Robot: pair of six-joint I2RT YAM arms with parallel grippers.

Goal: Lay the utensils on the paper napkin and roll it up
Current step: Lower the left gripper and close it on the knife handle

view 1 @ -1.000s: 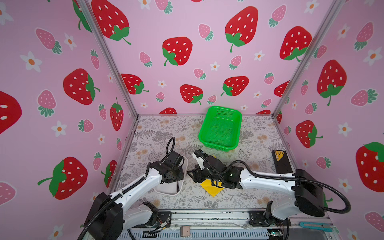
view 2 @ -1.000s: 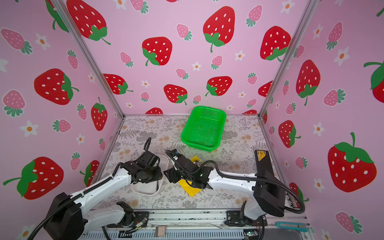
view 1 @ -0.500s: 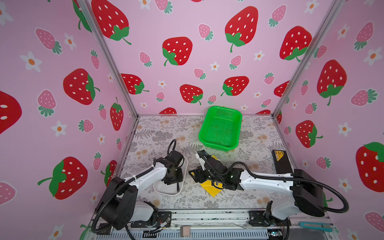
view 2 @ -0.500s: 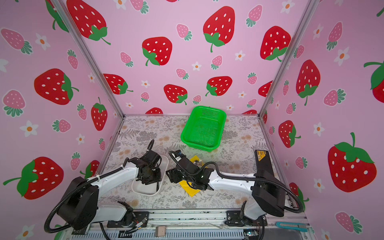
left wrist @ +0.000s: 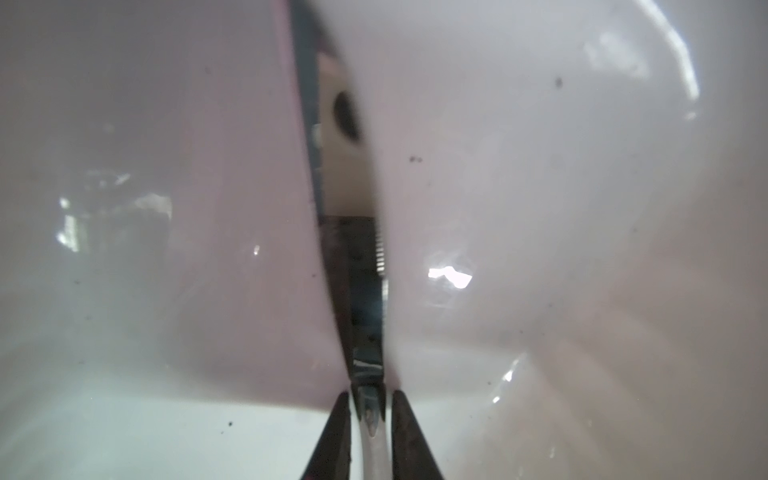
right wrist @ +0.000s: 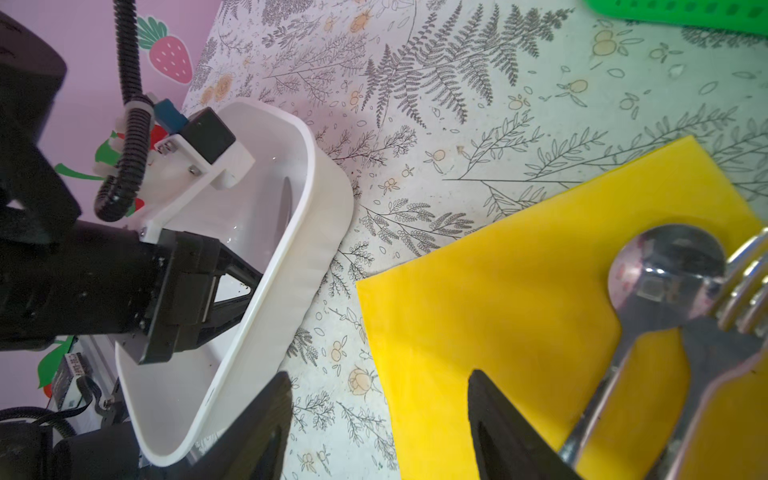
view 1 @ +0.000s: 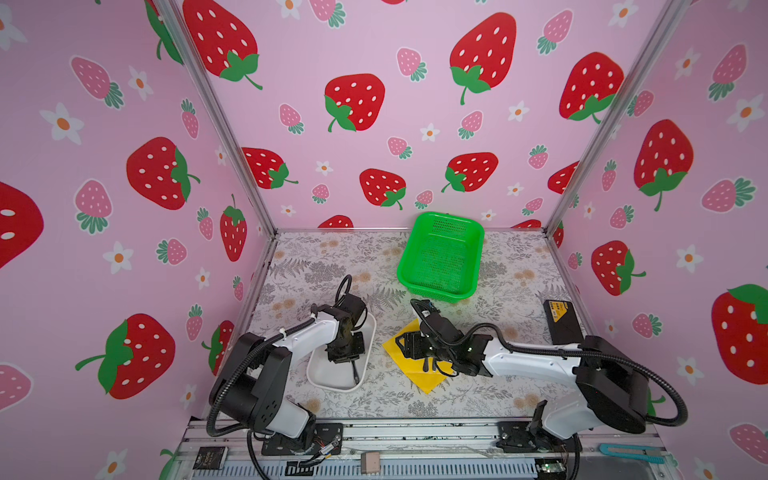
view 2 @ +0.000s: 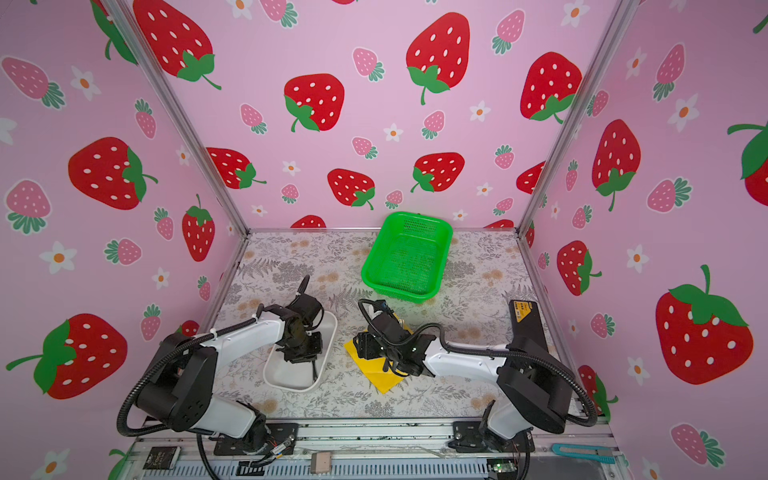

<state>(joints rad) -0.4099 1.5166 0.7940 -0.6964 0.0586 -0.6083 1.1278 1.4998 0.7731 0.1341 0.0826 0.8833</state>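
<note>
Knife [left wrist: 368,332], last utensil off the napkin [right wrist: 498,311], lies in tray [view 1: 328,374] beside it, left end effector [left wrist: 370,432] pinched narrow on its metal, presumably for transfer; spoon [right wrist: 665,266] and fork [right wrist: 748,282] lie on napkin, right end effector [right wrist: 386,424] wide, empty, over its edge.

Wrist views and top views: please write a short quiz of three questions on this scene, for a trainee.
1. Where do the spoon and the fork lie?
2. In the white tray, the left gripper is shut on: A a cup, B the knife, C a sponge.
3. True or false: the right gripper is open and empty.
Key: 1 on the yellow napkin; 2 B; 3 true.
</note>
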